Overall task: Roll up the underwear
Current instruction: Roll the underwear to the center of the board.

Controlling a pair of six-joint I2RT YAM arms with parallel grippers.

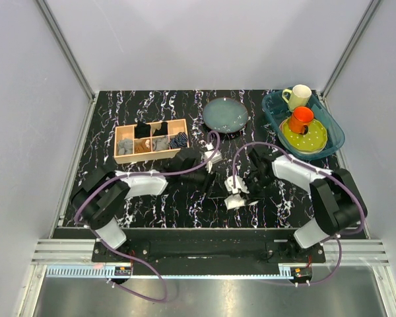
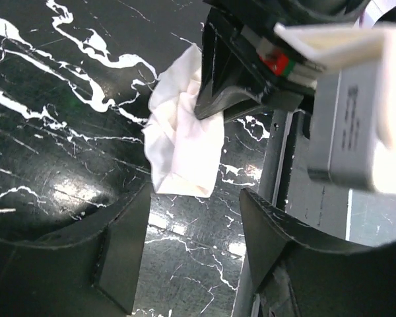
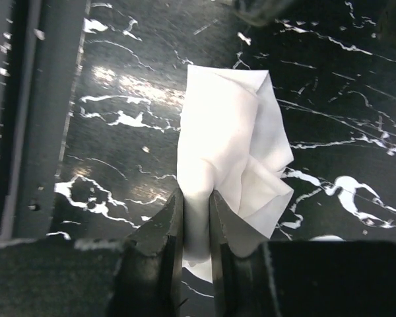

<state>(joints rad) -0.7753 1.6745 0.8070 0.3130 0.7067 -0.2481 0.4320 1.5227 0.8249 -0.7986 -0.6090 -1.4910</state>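
Note:
The underwear [image 3: 231, 132] is a white, crumpled, partly folded cloth lying on the black marbled table. My right gripper [image 3: 197, 211] is shut on a fold at its near edge. In the top view the underwear [image 1: 236, 201] lies at the table's middle front, under the right gripper [image 1: 241, 190]. My left gripper [image 2: 195, 224] is open and empty, low over the table, a little short of the underwear [image 2: 185, 139]. The right gripper's dark fingers [image 2: 228, 79] cover the cloth's far side there. In the top view the left gripper [image 1: 210, 177] sits just left of the cloth.
A wooden divided box [image 1: 150, 140] with small dark, grey and striped cloth rolls stands at the back left. A dark round plate [image 1: 226, 114] is at the back middle. A teal tray [image 1: 333, 142] with cups and a green plate is at the back right.

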